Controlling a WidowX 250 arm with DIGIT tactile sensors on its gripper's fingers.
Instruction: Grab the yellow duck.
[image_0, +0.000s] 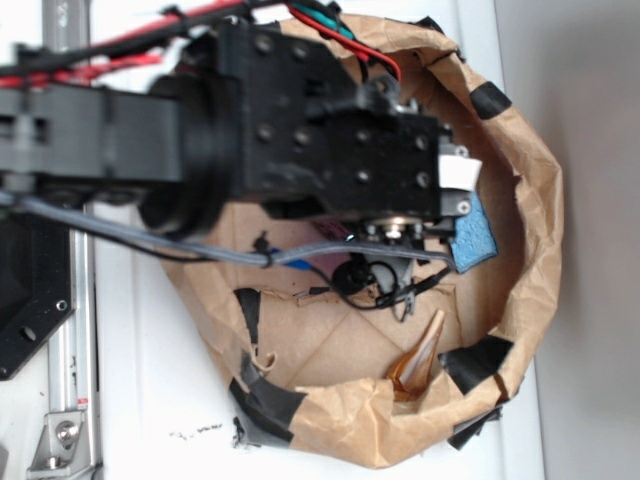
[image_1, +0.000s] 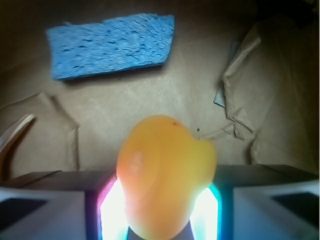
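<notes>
In the wrist view the yellow duck, glossy and yellow-orange, fills the space between my two fingers. Both lit pads press against its sides, so my gripper is shut on it. The duck's rounded top points toward the paper floor. In the exterior view the black arm reaches into the paper-lined basin, and my gripper is at its right end. There the arm and gripper body hide the duck.
A blue sponge lies on the brown paper beyond the duck, and it also shows beside the gripper. A glossy, see-through amber object leans near the basin's front wall. The crumpled paper wall, patched with black tape, rings the space.
</notes>
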